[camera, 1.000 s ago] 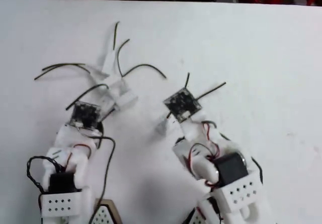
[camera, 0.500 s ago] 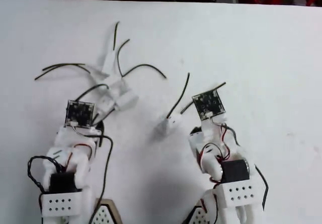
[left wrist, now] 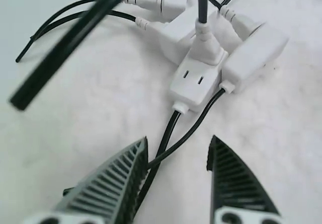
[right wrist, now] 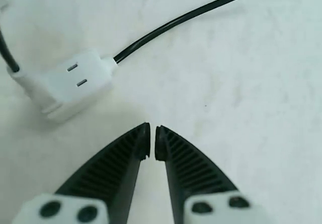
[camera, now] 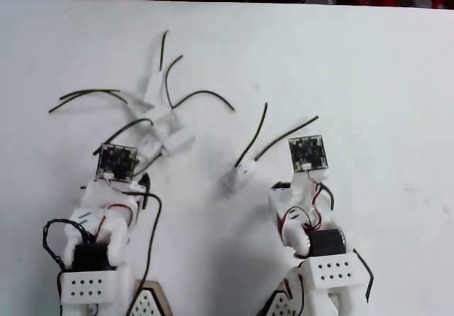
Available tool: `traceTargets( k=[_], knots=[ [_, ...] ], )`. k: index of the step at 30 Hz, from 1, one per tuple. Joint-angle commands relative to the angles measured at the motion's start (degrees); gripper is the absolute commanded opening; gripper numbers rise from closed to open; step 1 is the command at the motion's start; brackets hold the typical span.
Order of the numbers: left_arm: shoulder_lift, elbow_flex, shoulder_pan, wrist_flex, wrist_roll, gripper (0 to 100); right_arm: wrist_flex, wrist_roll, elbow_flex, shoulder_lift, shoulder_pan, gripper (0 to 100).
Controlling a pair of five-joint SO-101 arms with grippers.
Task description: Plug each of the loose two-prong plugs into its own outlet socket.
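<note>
My left gripper (left wrist: 177, 146) is open just above the table, and two black cords (left wrist: 171, 133) run between its fingers. Just ahead lies a white socket block (left wrist: 196, 80) with two empty slots facing up and a white plug (left wrist: 204, 38) seated in its top. It belongs to the cluster of white sockets and plugs (camera: 164, 135) ahead of the left arm (camera: 106, 195). My right gripper (right wrist: 152, 136) is shut on nothing. Ahead of it and to one side lies a separate white socket piece (right wrist: 75, 80), two slots up, with a black cord (right wrist: 191, 15). In the high view that piece (camera: 241, 174) lies left of the right arm (camera: 306, 188).
More white connector pieces (camera: 150, 82) and loose black wire ends (camera: 85, 94) spread over the far left of the white table (camera: 383, 82). Another white block (left wrist: 254, 55) lies beside the slotted socket. A wooden part (camera: 145, 302) sits at the near edge between the arms.
The right arm has drawn back to the right, off the separate socket piece, which now lies uncovered with its two cords. The left arm has barely shifted.
</note>
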Motion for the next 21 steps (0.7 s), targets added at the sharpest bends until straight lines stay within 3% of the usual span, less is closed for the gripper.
traceTargets(
  k=[1,8,15,21],
  knots=[
    [-0.48,-0.26,0.48,5.01,0.35,20,-3.47,-2.81,1.32,-1.54,0.48,1.7],
    [-0.57,-0.26,0.48,8.7,0.35,20,-4.53,-2.9,9.32,-15.6,0.48,1.7],
    [-0.57,-0.26,0.57,13.27,0.44,20,8.57,-2.9,9.49,-29.14,0.22,1.6],
    [-0.66,-0.26,0.66,13.27,0.44,20,13.76,-2.9,9.41,-27.82,0.31,1.8]
  ],
)
